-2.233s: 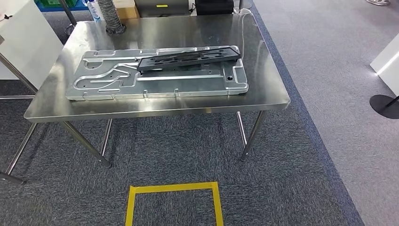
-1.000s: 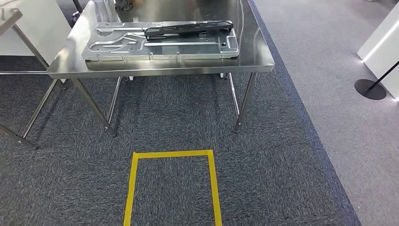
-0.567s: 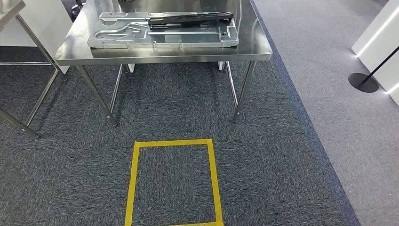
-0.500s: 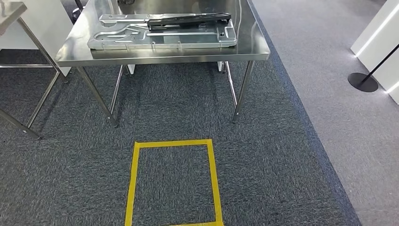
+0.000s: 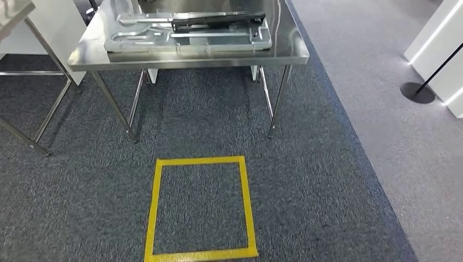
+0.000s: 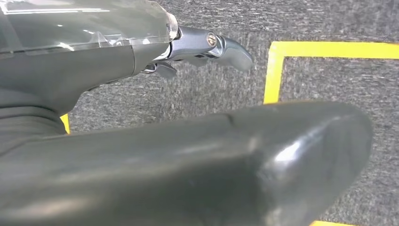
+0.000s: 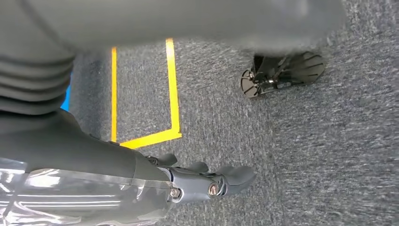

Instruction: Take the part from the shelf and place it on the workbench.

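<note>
Camera now farther from bench point(image 5: 185, 59); things themselves unmoved. Black part point(image 5: 218, 20) lies flat atop silver plate point(image 5: 188, 39) on bench, long axis left-right. Yellow tape square point(image 5: 199, 207) on grey carpet near. Left hand point(image 6: 207, 44) and right hand point(image 7: 207, 183) hold nothing, fingers loosely extended over carpet.

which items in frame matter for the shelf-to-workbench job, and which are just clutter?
Job:
- black part, lying on the big metal plate
- steel workbench
- left robot hand and right robot hand, both holding nothing, over the carpet

Lying about:
- big metal plate on the workbench
- yellow tape square on the carpet
- black stanchion base
- second table, at the left edge
</note>
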You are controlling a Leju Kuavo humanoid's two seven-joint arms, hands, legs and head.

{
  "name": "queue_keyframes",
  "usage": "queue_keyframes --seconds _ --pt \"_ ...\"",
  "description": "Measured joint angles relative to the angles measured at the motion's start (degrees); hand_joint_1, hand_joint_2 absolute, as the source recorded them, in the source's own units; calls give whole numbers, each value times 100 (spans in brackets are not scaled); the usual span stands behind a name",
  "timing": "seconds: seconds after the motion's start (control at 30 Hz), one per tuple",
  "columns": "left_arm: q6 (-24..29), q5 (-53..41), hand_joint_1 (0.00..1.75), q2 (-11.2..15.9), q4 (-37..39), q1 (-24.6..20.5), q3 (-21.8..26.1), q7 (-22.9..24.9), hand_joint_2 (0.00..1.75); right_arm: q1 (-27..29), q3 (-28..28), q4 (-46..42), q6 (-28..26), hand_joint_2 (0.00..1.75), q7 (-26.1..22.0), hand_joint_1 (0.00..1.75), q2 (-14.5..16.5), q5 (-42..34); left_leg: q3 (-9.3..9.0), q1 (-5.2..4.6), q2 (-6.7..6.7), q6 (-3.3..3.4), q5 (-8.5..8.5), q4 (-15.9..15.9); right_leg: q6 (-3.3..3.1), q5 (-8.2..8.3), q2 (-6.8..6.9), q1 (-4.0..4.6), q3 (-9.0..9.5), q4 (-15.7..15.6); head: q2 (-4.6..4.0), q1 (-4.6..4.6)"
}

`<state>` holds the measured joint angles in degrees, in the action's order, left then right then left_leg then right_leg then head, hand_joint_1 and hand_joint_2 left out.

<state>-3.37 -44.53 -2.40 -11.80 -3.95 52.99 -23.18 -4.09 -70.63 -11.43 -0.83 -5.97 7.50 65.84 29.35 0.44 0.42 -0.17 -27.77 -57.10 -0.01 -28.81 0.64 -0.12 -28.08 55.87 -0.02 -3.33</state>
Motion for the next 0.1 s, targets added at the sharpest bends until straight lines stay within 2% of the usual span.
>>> queue_keyframes --seconds 0.1 --pt "0 -6 0 -3 0 -1 15 4 0 -9 -9 0 29 175 -45 0 -1 -7 35 21 -3 101 18 44 86 -20 -5 6 -28 45 0 1"
